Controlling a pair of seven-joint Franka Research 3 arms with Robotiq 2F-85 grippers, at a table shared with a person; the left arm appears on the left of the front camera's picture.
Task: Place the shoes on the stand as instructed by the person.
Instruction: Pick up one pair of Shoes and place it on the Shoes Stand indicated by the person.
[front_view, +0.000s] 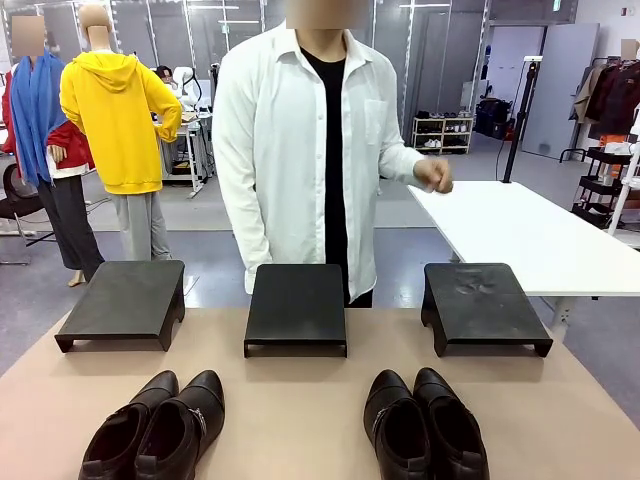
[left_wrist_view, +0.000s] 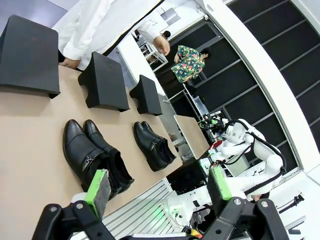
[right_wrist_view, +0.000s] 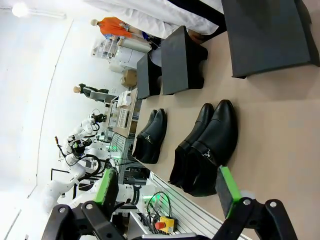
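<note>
Shoes (front_view: 195, 410) sat in two pairs before three stands (front_view: 296, 305); left gripper (left_wrist_view: 158, 184) and right gripper (right_wrist_view: 166, 185) gaped empty.

Tan table (front_view: 300, 395): flat top, in use. Along the far edge stand three low black stands in a row, set apart: left stand (front_view: 125, 298), middle stand (front_view: 297, 303), right stand (front_view: 482, 300). The right stand's top appears scuffed, possibly only glare. At the near edge lie the left pair of shoes (front_view: 157, 425) and the right pair of shoes (front_view: 425, 425), well apart, toes toward the stands.
</note>
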